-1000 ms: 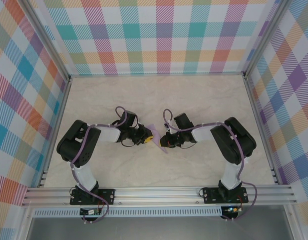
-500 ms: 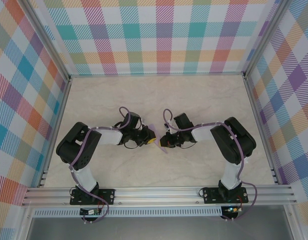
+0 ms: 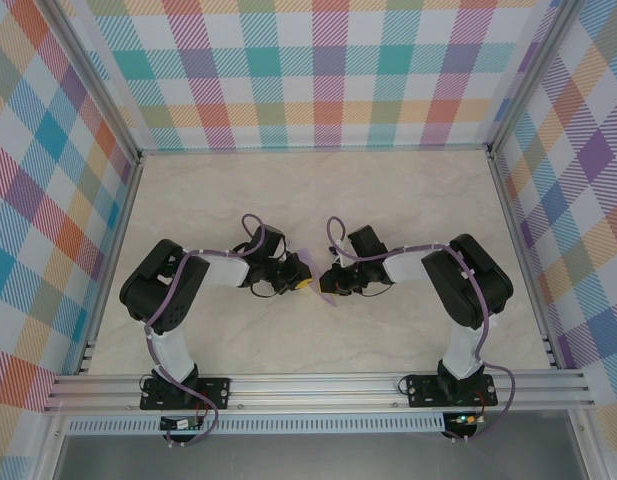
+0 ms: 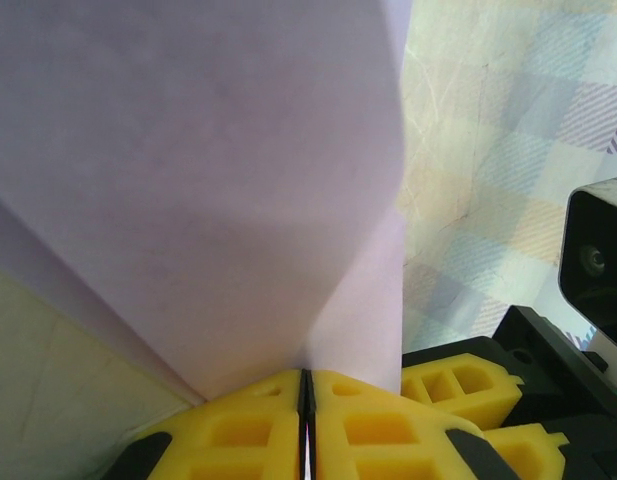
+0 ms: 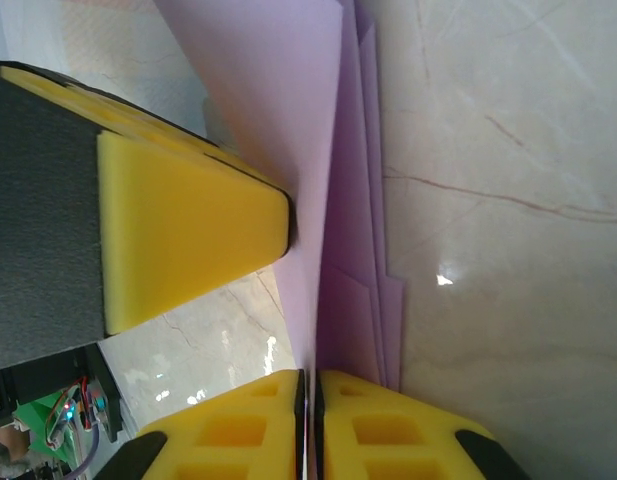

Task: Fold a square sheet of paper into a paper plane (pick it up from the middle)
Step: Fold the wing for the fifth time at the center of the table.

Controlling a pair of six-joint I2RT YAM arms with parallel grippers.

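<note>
**A:** Where's the paper [image 4: 208,180]?

**B:** At the middle of the table [image 3: 388,200], between the arms. I can't tell whether its lower tip touches. The left claw [image 4: 306,378] is clenched on one folded edge, and the right claw [image 5: 309,378] is clenched on the stacked layers opposite.

**A:** What could go wrong?

**B:** There are two grips on one thin sheet. If either arm pulls or twists, I'd expect a tear or a skewed crease. The layers at the right claw are fanned, so one might slip out.

**A:** Anything changed in the last second?

**B:** The left arm's elbow has swung slightly toward the centre. The paper and right arm sit as before.
</note>
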